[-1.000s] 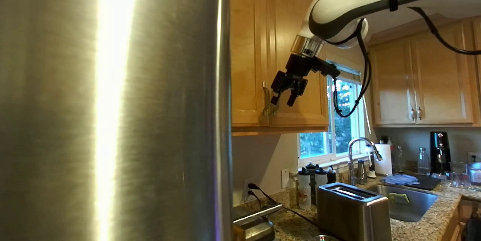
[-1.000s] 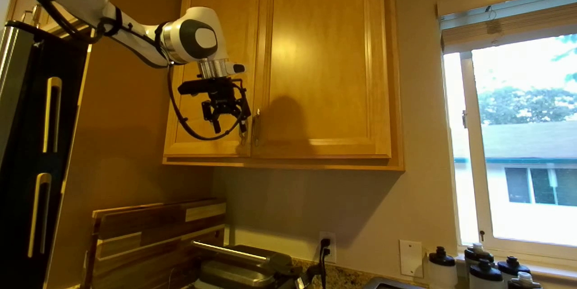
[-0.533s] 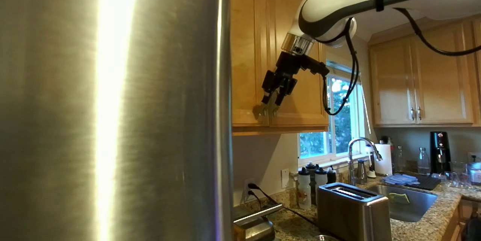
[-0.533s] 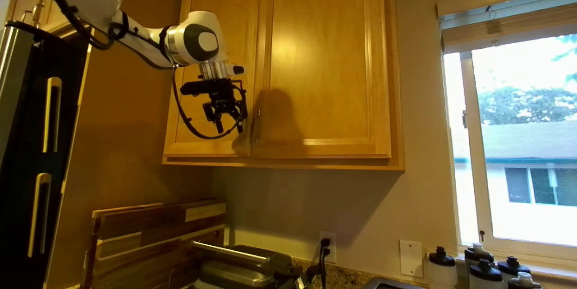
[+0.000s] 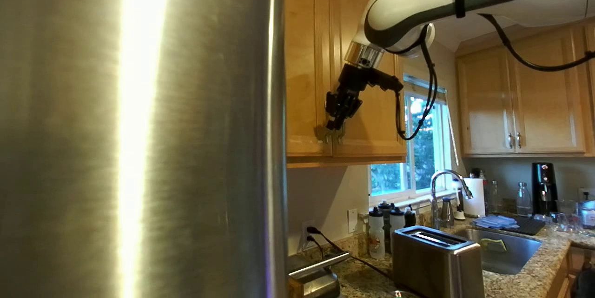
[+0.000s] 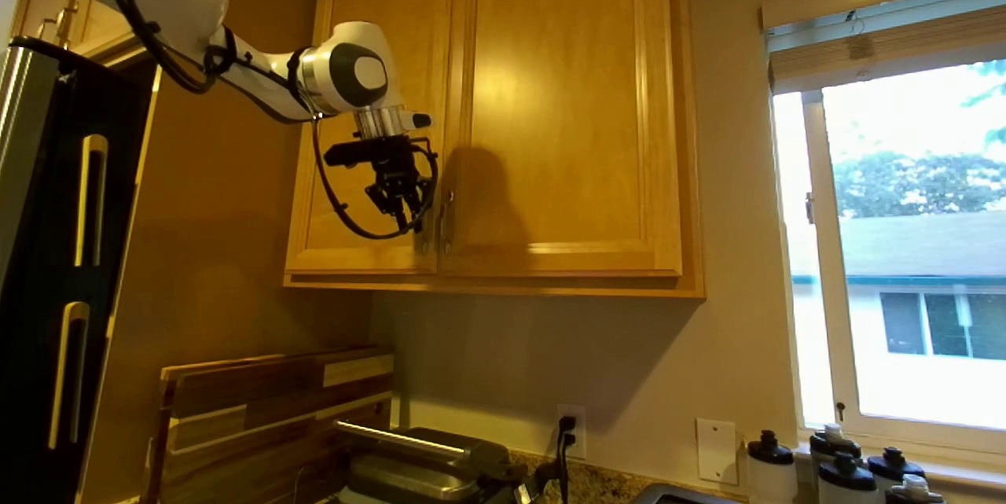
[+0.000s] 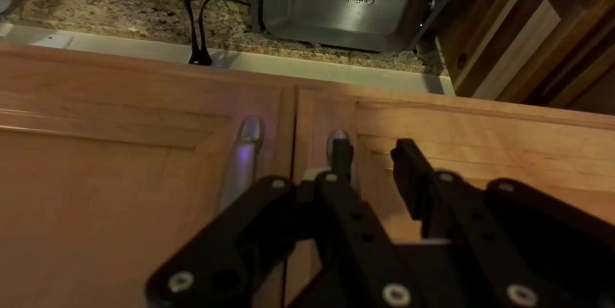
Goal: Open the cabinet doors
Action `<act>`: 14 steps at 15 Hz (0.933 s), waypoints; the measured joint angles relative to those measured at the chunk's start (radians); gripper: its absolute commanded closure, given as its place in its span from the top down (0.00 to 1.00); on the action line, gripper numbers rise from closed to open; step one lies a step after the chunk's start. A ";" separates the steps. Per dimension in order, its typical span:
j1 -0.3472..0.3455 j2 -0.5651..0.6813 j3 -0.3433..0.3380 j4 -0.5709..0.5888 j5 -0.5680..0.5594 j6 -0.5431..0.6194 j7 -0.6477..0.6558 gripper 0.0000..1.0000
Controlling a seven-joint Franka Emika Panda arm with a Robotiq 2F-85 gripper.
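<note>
Honey-oak cabinet doors (image 6: 503, 87), wall-mounted beside the window (image 6: 896, 244), stood closed. Step in hand, as judged: taking the metal bar handle (image 7: 336, 134) farther from the window. The gripper (image 7: 372, 149) stood there with jaws a little apart, partly masking that handle; no hold was evident. Next required: closing, then an outward pull. Wrist view showed the jaw gap plainly; an exterior view alone showed the sink faucet (image 5: 434, 200).

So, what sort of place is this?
A kitchen, most likely in a home: there's a sink, a toaster and a pair of wooden cupboard doors up on the wall.
</note>
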 measured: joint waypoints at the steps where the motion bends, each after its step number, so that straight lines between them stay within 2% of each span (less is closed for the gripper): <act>1: 0.000 0.000 0.001 0.001 -0.008 0.000 0.000 0.64; 7: 0.003 0.000 0.015 0.012 -0.039 -0.022 -0.004 1.00; 14: 0.004 0.013 0.025 0.023 -0.077 -0.067 -0.065 1.00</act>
